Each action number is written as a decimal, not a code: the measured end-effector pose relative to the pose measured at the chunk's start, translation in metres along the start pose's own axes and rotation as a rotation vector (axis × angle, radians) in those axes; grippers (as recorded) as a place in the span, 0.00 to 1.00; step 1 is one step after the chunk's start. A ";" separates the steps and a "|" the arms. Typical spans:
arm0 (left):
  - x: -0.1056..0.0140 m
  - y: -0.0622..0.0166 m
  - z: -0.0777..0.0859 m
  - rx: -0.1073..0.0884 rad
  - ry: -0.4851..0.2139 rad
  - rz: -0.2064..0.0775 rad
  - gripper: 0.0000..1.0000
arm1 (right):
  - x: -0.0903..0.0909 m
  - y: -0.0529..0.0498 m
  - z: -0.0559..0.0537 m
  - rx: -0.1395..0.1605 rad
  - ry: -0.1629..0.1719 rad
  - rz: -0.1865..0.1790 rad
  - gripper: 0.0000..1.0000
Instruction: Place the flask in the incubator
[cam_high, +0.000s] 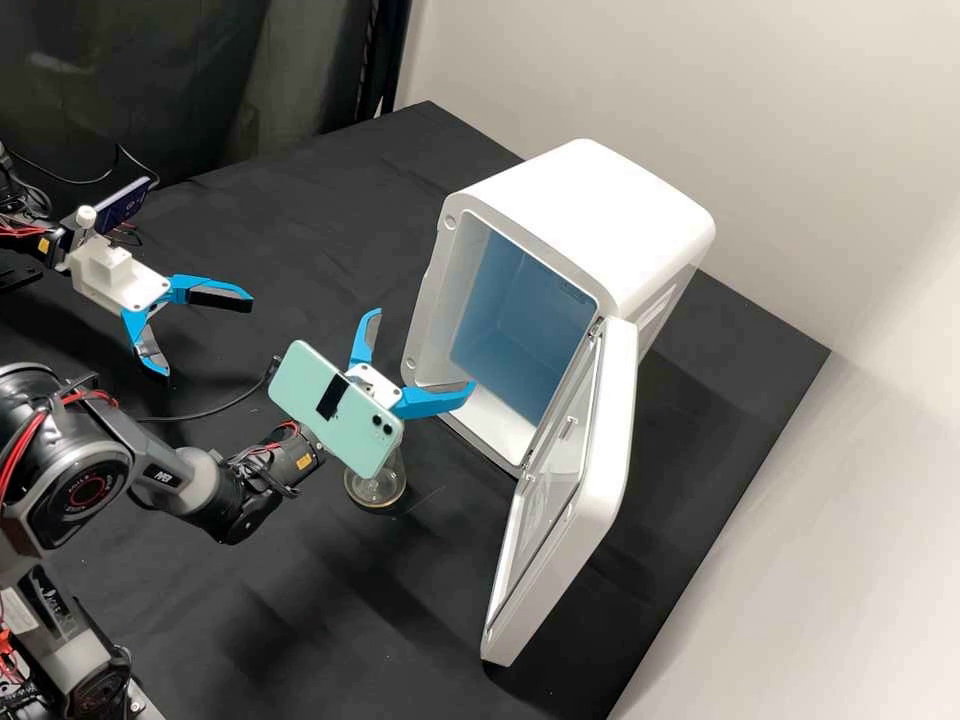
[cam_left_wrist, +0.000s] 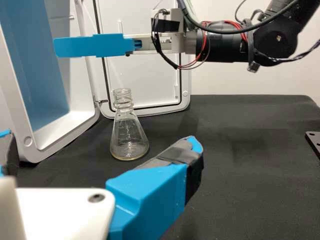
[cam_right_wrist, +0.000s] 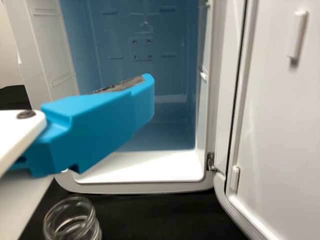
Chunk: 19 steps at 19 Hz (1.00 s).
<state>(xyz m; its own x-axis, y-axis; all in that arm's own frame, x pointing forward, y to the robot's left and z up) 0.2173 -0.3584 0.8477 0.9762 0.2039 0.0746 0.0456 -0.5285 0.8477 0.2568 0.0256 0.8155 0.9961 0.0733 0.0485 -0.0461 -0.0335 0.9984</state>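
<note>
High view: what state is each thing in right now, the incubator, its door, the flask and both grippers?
incubator: standing on the bench, nothing seen inside.
door: swung wide open.
flask: upright on the bench before the opening, uncapped, looks empty, not gripped.
right gripper: open, above the flask, holding nothing.
left gripper: open, holding nothing, apart from the flask.

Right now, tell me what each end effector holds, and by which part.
Nothing is held. The right end effector hangs open above the flask, which stands free on the bench; the left end effector is open too.
</note>
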 end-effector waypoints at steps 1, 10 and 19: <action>0.000 0.0000 0.000 0.000 0.000 0.000 1.00 | -0.003 -0.001 0.001 0.000 -0.001 -0.001 1.00; 0.000 -0.0004 0.002 0.000 -0.009 -0.002 1.00 | -0.023 -0.012 0.007 0.000 -0.029 -0.054 1.00; 0.001 -0.0006 0.003 0.000 -0.011 -0.002 1.00 | -0.041 -0.029 0.011 -0.005 -0.046 -0.144 1.00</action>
<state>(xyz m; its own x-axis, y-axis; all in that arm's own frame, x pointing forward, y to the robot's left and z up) 0.2185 -0.3605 0.8456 0.9784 0.1955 0.0668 0.0476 -0.5279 0.8480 0.2176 0.0130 0.7844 0.9948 0.0317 -0.0969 0.0976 -0.0206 0.9950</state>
